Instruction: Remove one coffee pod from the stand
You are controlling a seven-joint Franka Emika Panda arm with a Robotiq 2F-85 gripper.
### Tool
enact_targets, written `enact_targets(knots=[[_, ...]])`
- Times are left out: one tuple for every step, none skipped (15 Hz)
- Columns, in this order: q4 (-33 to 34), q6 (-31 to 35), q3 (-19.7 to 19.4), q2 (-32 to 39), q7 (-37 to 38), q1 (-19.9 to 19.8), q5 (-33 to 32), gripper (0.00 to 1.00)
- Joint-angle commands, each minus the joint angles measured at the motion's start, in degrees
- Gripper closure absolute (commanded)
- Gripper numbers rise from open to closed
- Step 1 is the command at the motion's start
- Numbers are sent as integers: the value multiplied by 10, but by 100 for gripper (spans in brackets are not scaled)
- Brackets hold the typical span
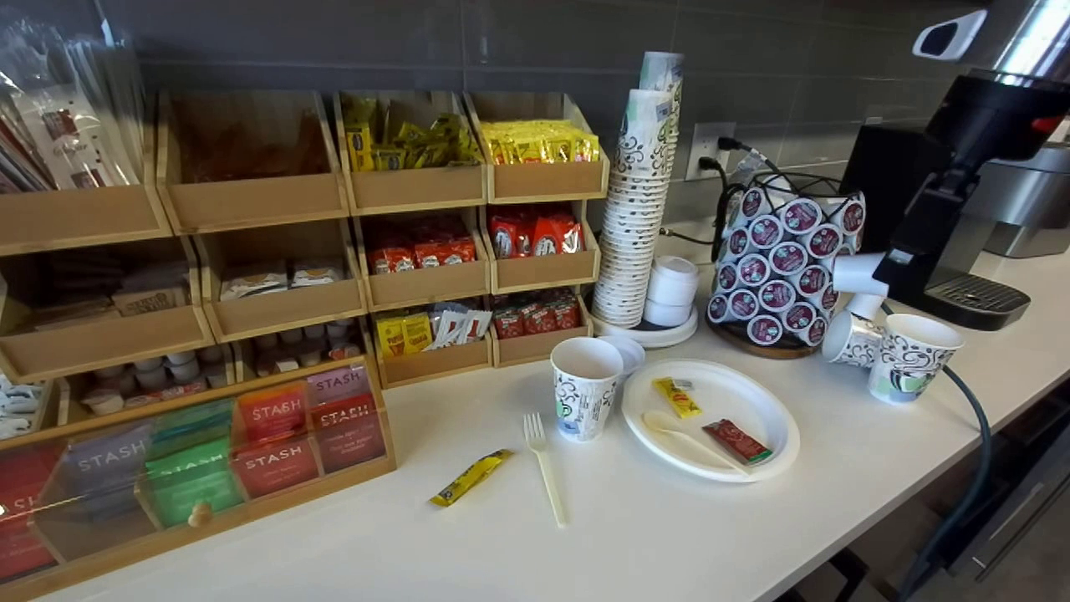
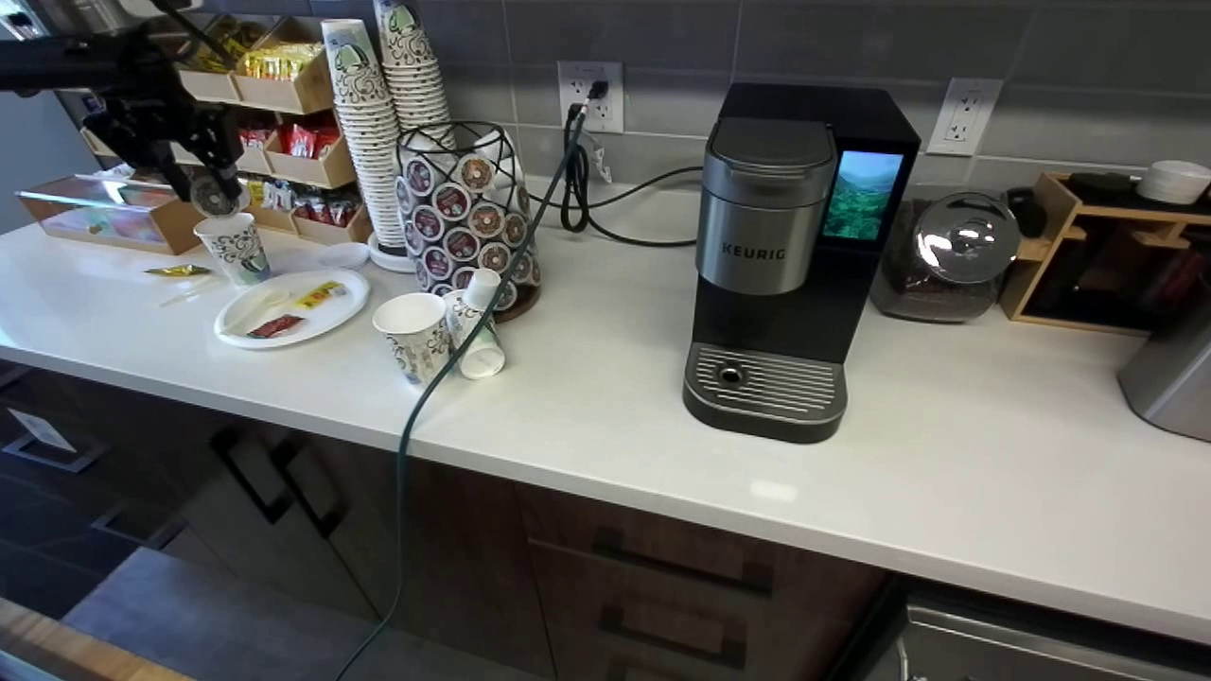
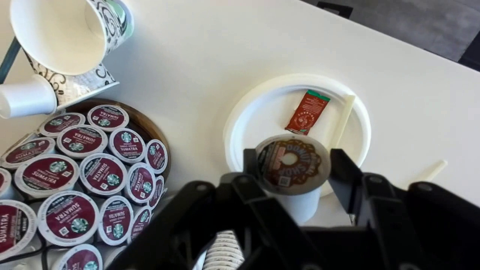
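- Wrist view: claw (image 3: 293,161) pinches a coffee pod (image 3: 294,167), clear of the stand (image 3: 140,122).
- Removal looks done — setting-down likely remains.
- That calls for a steady grip, lowering beside the stand.

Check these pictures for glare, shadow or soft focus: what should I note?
Wrist view: the pod in the end effector looks slightly soft, the lids on the stand crisper; in an exterior view, the counter carries a glare patch near its front edge; in an exterior view, a wooden bin holds contents too shadowed to identify.
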Motion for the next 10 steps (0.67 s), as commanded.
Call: enact_targets(knots=[[6, -1, -4, 8, 7, 8, -6, 49], [11, -1, -5, 16, 6, 7, -5, 49], [15, -1, -7, 22, 6, 6, -5, 49], [19, -2, -9, 26, 5, 5, -5, 74], [30, 6, 9, 50, 45, -1, -37, 74], [37, 17, 20, 72, 57, 6, -40, 74], [40, 33, 34, 92, 84, 10, -54, 74], [42, 52, 48, 113, 114, 12, -67, 74], [46, 70, 64, 136, 152, 11, -92, 74], [53, 83, 74, 162, 181, 13, -110, 74]])
